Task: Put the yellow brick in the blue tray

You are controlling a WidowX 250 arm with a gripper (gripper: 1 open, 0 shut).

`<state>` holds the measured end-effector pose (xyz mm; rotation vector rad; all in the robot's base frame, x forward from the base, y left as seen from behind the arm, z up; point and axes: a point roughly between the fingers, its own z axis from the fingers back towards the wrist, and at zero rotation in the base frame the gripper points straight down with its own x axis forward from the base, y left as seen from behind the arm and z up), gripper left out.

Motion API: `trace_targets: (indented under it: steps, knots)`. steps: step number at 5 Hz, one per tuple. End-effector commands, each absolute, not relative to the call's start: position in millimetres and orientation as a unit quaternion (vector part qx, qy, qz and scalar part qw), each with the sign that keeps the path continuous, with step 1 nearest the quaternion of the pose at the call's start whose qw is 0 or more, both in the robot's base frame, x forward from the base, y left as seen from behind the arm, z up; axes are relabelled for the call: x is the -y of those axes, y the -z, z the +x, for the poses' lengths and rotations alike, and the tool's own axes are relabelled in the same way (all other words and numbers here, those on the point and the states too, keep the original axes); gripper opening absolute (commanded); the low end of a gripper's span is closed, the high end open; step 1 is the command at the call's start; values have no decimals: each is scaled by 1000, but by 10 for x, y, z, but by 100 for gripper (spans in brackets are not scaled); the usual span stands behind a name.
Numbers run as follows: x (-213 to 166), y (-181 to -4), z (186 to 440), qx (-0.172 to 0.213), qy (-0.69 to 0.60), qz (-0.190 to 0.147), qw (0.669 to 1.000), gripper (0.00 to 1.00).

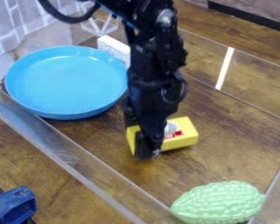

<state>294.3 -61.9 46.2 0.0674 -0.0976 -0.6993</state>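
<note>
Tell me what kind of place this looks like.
Probably a robot test bench: a wooden table fenced by clear plastic walls, with toy-like props, a blue tray, a yellow brick and a green gourd.

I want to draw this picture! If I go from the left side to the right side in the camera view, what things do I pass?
Blue tray → yellow brick, with the gripper shut on it → green bumpy gourd.
</note>
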Motion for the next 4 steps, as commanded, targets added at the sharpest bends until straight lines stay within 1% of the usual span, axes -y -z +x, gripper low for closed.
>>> trace_targets:
  steps: [1,2,3,4]
  knots:
    - [489,-1049,3120,94,307,67,945,0]
    - [333,-1401,3237,101,282,94,950,0]
    - [311,-1359,3244,119,273,97,950,0]
    - [343,-1301,3229,129,270,85,950,0]
